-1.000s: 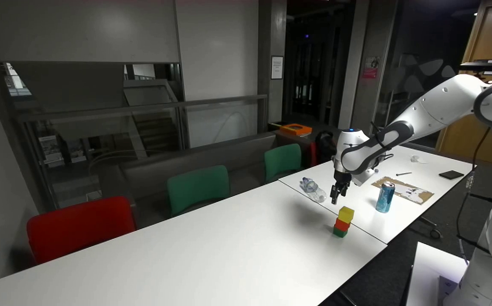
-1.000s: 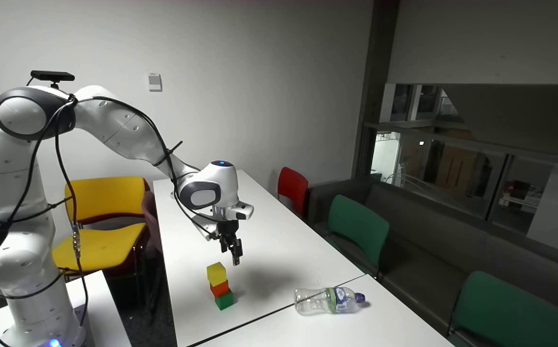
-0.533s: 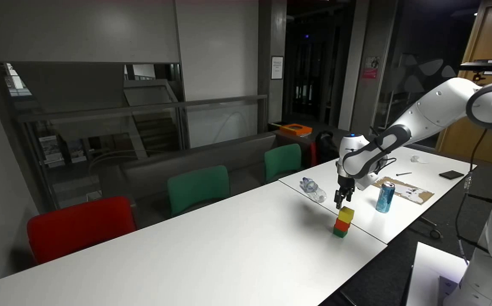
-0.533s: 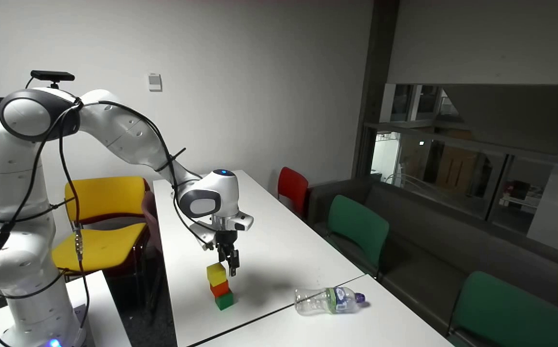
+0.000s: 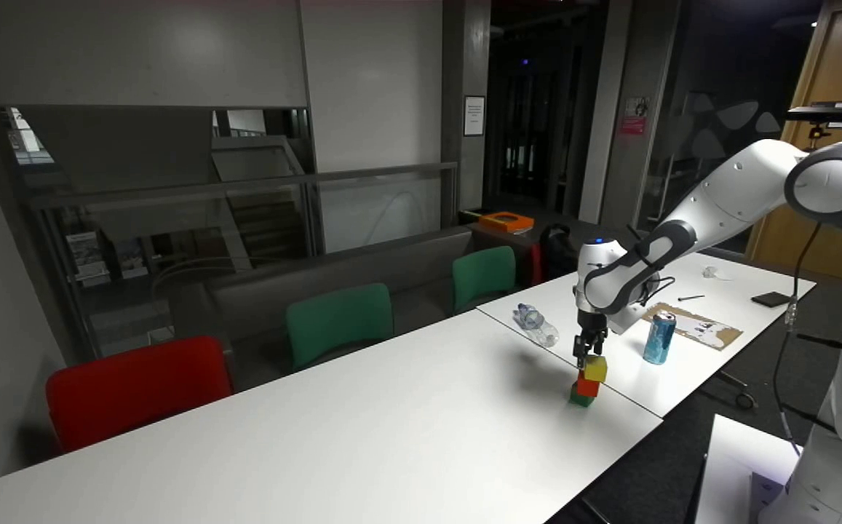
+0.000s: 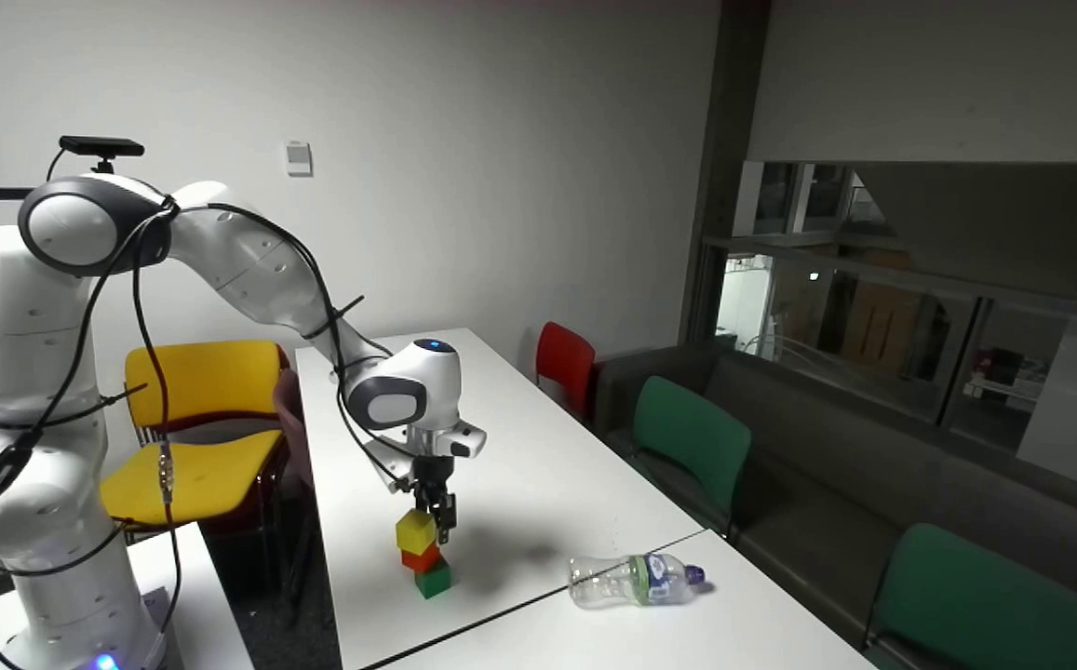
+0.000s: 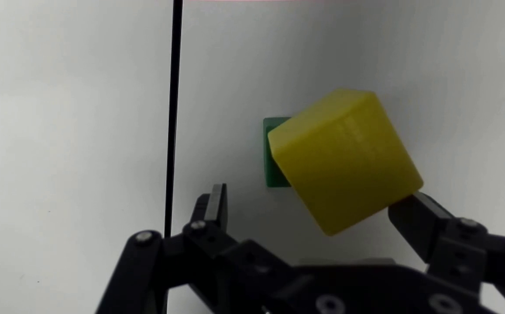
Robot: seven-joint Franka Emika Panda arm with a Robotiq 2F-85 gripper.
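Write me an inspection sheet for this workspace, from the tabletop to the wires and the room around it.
Surface: white table, two tops meeting at a dark seam.
Things worked with: yellow block on red block on green block; the stack is out of line, yellow twisted askew over green.
Clutter: clear bottle on its side near the seam; blue can upright; torn cardboard; dark flat object.
Gripper: open, holding nothing; one finger meets or nearly meets the yellow block, I cannot tell which.
Cables: black cables run along the arm and hang in loops.
Surroundings: green chairs and red chair beside the table, dark sofa behind the green ones, yellow chair.
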